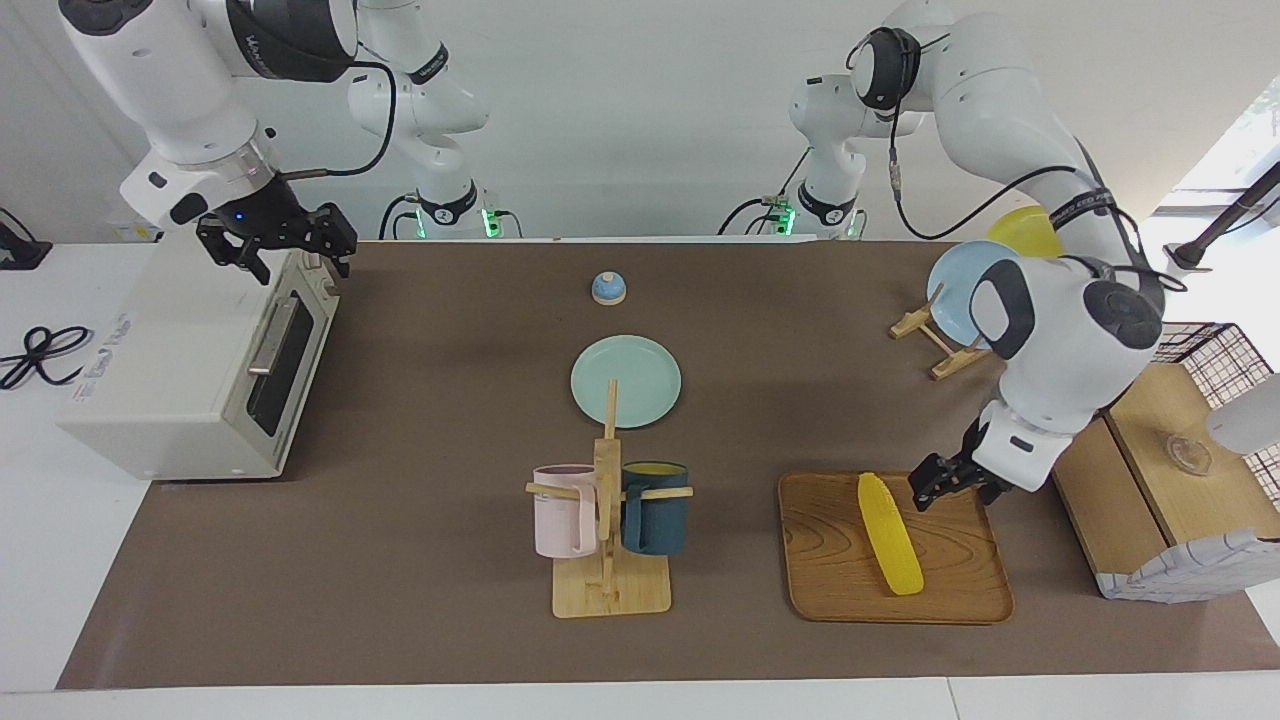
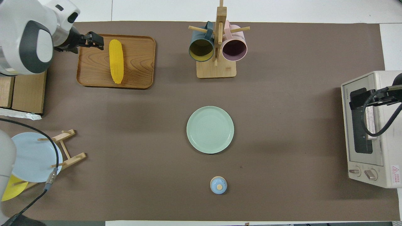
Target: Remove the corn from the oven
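Brown matting covers a white table, with two white robot arms mounted along one long edge. Nearest that edge, at its middle, sits a small blue bell point(image 1: 608, 288), then a pale green plate point(image 1: 626, 381) at the table's centre. Toward the left arm's end, a wooden rack point(image 2: 64, 147) holds a blue plate point(image 2: 31, 157) upright with a yellow one partly hidden under it. At the right arm's end stands the oven point(image 1: 190, 370), door shut, its dark window showing nothing inside. The right gripper point(image 1: 280, 243) hangs over the oven's top edge by the door, fingers spread and empty; this arm waits, probably parked after closing the door. Farther out, near the long edge away from the robots, a wooden mug tree point(image 1: 608, 520) carries a pink mug and a dark blue one. Beside it toward the left arm's end lies a wooden tray point(image 1: 830, 590), and the corn point(image 1: 888, 533) rests flat on it, crosswise, clearly out of the oven, so the task looks finished. The left gripper point(image 1: 950, 482) hovers over the tray's edge just beside the corn, fingers apart and holding nothing, apparently pulling clear after release. A wire-framed wooden box at that table end is cut off by the frame.
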You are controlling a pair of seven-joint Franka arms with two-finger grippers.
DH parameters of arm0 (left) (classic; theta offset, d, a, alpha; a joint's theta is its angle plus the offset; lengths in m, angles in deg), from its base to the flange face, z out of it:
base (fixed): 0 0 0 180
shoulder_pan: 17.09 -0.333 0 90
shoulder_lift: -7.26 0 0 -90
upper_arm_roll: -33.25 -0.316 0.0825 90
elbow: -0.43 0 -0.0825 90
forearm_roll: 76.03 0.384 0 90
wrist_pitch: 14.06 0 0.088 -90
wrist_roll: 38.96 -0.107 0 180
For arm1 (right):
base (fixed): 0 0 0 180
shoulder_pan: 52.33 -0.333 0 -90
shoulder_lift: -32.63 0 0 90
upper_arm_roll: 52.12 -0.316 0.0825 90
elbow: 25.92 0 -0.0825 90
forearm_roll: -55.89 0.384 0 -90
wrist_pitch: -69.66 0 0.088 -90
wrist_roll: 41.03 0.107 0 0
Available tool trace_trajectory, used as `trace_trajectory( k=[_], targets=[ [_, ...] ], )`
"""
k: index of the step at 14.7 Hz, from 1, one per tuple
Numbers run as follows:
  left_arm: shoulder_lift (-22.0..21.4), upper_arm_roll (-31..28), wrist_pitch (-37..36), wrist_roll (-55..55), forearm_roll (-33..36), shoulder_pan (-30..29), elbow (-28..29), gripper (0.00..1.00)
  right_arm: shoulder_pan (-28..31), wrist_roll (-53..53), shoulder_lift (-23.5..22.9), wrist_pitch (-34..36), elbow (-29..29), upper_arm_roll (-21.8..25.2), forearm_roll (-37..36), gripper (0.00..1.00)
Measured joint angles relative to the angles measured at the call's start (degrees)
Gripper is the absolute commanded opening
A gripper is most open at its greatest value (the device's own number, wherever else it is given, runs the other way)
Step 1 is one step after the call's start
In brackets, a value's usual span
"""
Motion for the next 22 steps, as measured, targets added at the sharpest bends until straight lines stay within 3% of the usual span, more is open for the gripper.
trace_trajectory(
  k=[8, 14, 17, 22],
  targets=[
    [-17.9, -1.0, -20.9, 0.0, 1.6, -0.1, 3.1, 1.0, 0.0, 0.0, 0.0, 0.0, -0.1, 0.0, 0.0, 1.0],
    [-30.5, -0.6, -22.6, 0.0, 2.0, -0.1, 16.9, 1.0, 0.0, 0.0, 0.0, 0.0, -0.1, 0.0, 0.0, 1.0],
    [-32.2, -0.6, -22.1, -0.3, 2.1, -0.1, 20.0, 1.0, 0.0, 0.0, 0.0, 0.0, -0.1, 0.0, 0.0, 1.0],
    [-31.2, -0.5, -21.6, -0.5, 2.1, -0.1, 19.9, 1.0, 0.0, 0.0, 0.0, 0.0, -0.1, 0.0, 0.0, 1.0]
  ],
)
